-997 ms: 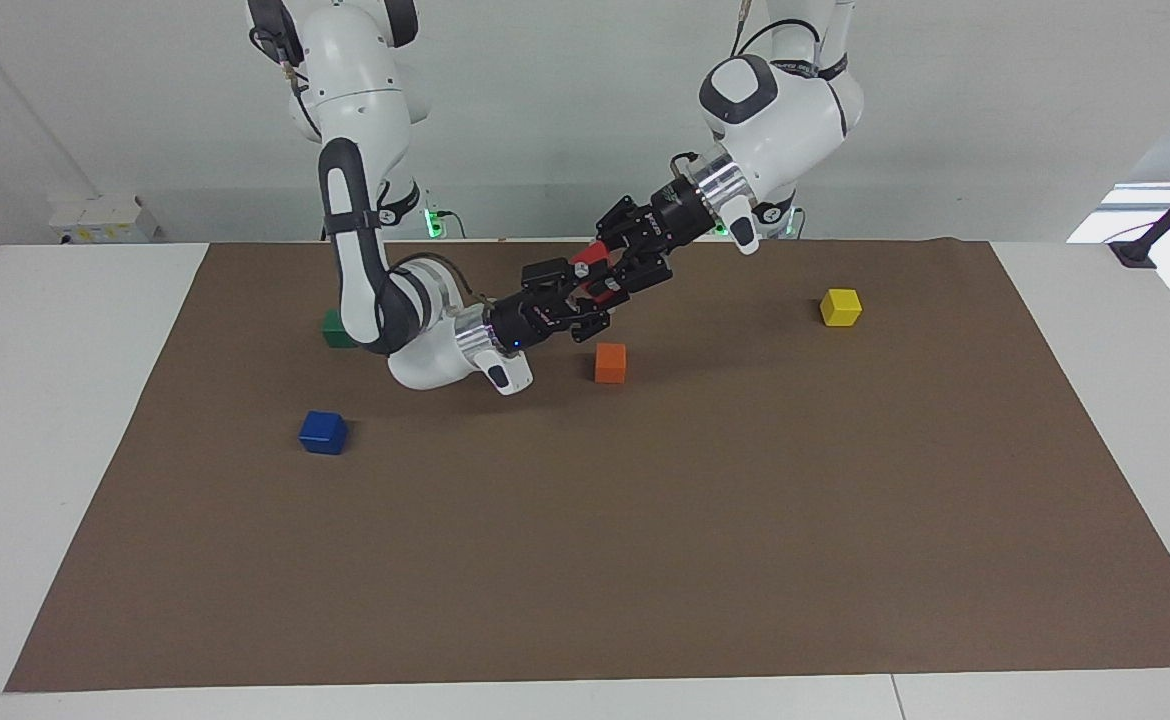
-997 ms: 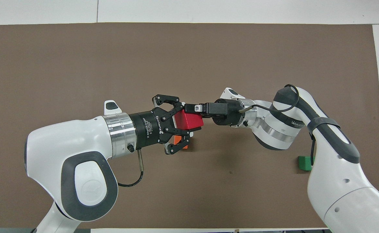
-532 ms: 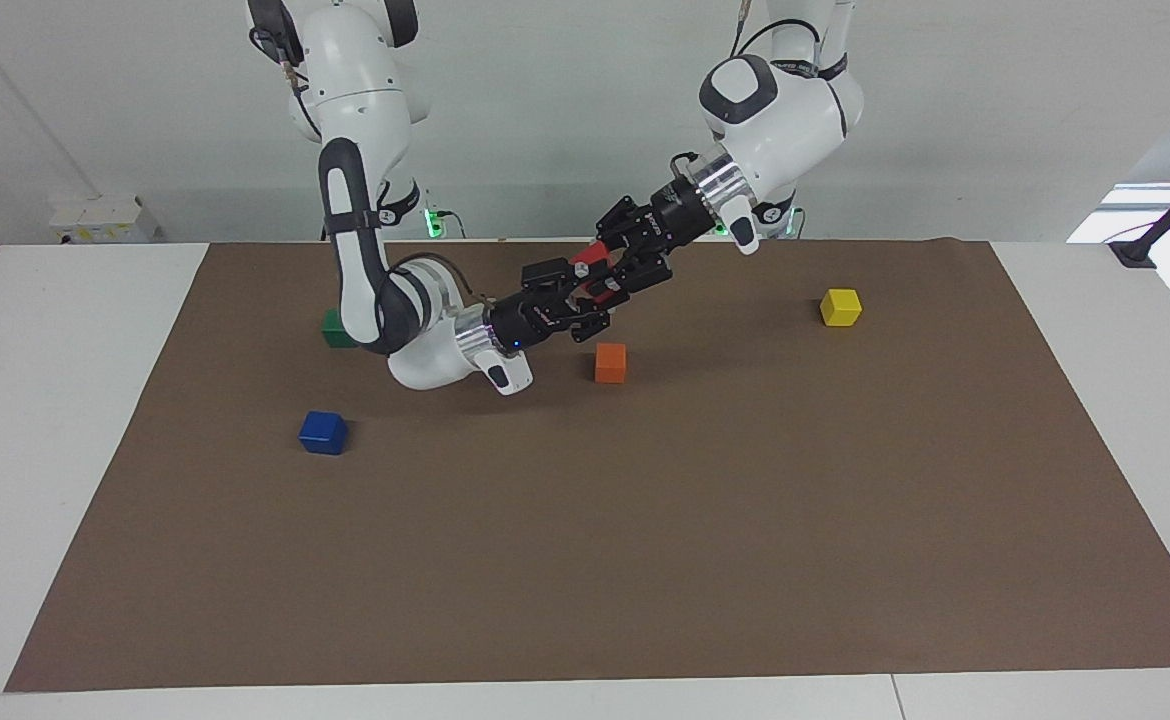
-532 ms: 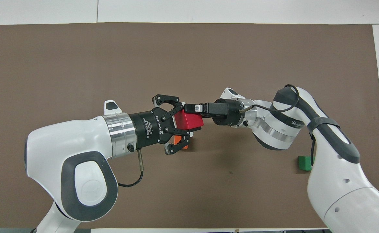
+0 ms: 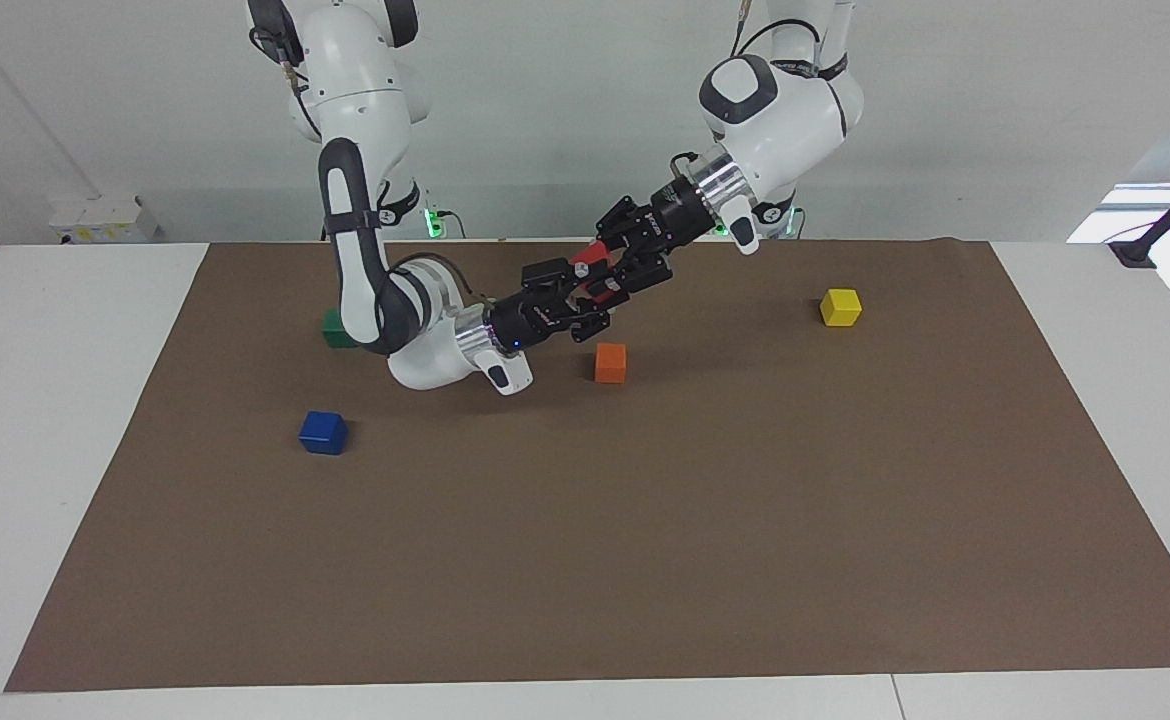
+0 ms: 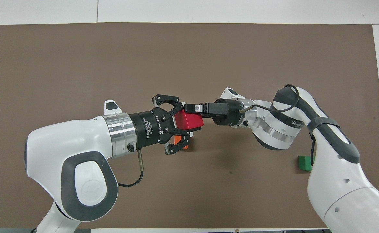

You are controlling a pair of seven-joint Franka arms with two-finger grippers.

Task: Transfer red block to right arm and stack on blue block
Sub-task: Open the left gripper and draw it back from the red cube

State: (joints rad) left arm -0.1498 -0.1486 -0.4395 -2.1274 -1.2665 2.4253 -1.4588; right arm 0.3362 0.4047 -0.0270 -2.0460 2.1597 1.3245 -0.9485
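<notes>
The red block point(image 6: 192, 121) point(image 5: 590, 252) hangs in the air over the mat, above the orange cube. My left gripper point(image 6: 188, 120) point(image 5: 610, 268) is shut on it from the left arm's end. My right gripper point(image 6: 194, 111) point(image 5: 577, 292), with a small blue light at its base, is shut on the same block from the right arm's end. The blue block point(image 5: 323, 432) sits on the mat toward the right arm's end, farther from the robots than the right arm's elbow. It is hidden in the overhead view.
An orange cube point(image 5: 610, 363) point(image 6: 177, 139) lies on the brown mat point(image 5: 645, 520) under the two grippers. A green cube point(image 5: 335, 328) point(image 6: 304, 162) sits beside the right arm's forearm. A yellow cube point(image 5: 840, 307) rests toward the left arm's end.
Both grippers stay shut on the red block at the same spot. Neither arm's wrist has shifted.
</notes>
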